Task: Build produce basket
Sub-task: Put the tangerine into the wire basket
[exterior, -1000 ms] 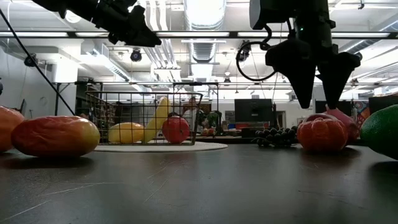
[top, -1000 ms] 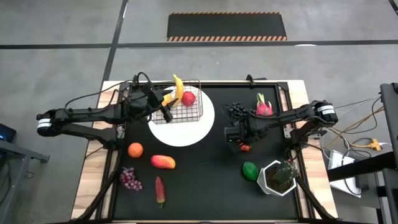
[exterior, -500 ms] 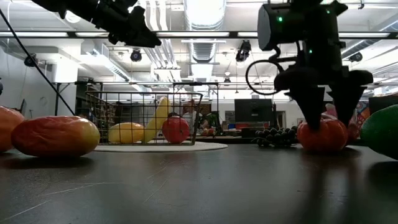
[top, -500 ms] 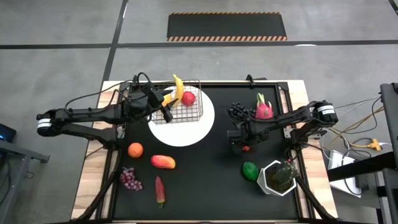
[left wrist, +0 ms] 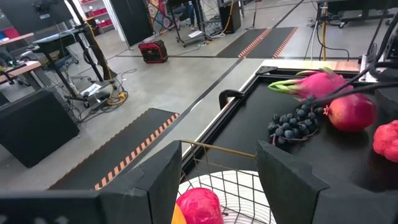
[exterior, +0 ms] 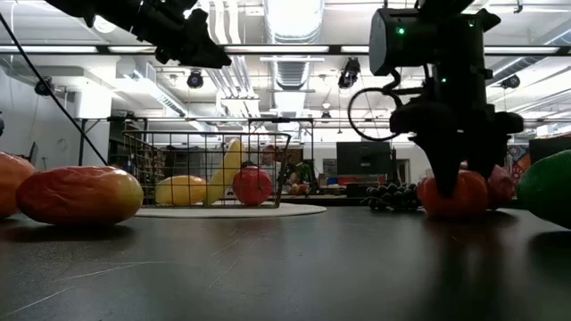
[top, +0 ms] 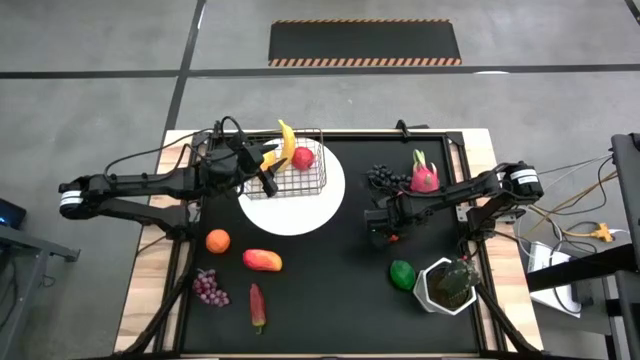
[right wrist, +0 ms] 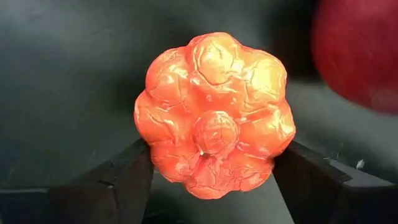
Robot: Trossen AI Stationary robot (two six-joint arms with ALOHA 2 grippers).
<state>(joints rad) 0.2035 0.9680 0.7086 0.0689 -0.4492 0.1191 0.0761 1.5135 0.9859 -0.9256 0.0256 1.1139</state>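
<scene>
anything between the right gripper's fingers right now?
Yes: a lumpy orange-red fruit sits between the right gripper fingers, which flank it on both sides in the right wrist view.

Basket on plate, banana inside.

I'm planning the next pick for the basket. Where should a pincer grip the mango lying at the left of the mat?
Grip the mango across its narrow middle, coming straight down. It lies flat and long with bare mat around it; the orange and chilli sit apart, so probably nothing blocks the fingers.
</scene>
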